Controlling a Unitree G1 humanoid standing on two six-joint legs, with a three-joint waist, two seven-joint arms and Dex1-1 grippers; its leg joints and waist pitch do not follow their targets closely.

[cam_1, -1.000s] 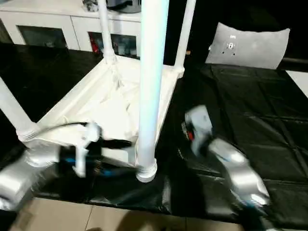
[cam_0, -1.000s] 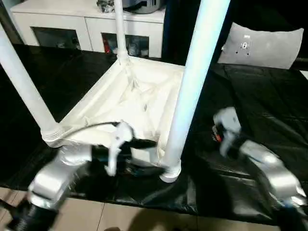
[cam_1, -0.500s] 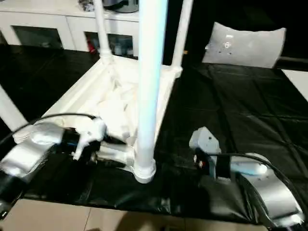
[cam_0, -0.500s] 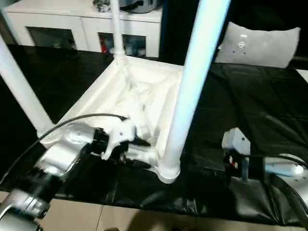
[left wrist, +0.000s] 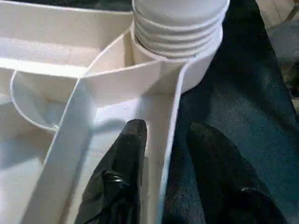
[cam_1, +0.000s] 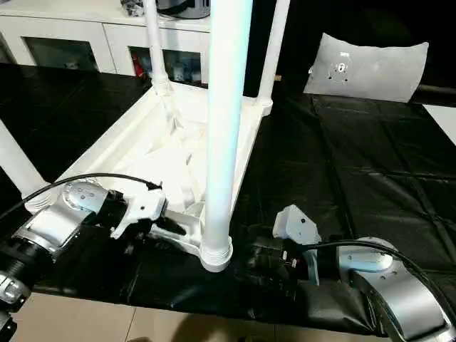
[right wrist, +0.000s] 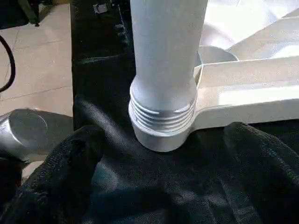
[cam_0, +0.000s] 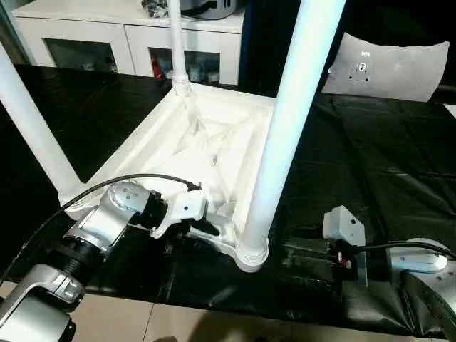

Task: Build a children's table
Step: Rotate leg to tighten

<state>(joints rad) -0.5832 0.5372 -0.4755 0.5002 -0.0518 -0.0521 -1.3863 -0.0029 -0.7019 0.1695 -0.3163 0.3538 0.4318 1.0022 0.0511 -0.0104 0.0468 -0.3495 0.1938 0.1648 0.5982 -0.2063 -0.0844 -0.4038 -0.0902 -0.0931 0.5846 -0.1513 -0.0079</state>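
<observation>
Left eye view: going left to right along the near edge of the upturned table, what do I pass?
Left gripper at the table top's near rim → nearest leg in its corner socket → right gripper above the black sheet.

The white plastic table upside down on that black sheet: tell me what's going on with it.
The white plastic table lies top-down on the black sheet, its four long tapered white tube legs standing up in the corner sockets. The left pincer straddles the rim beside the nearest leg, one finger either side. The right pincer hangs open at that leg's threaded base, not touching it.
</observation>
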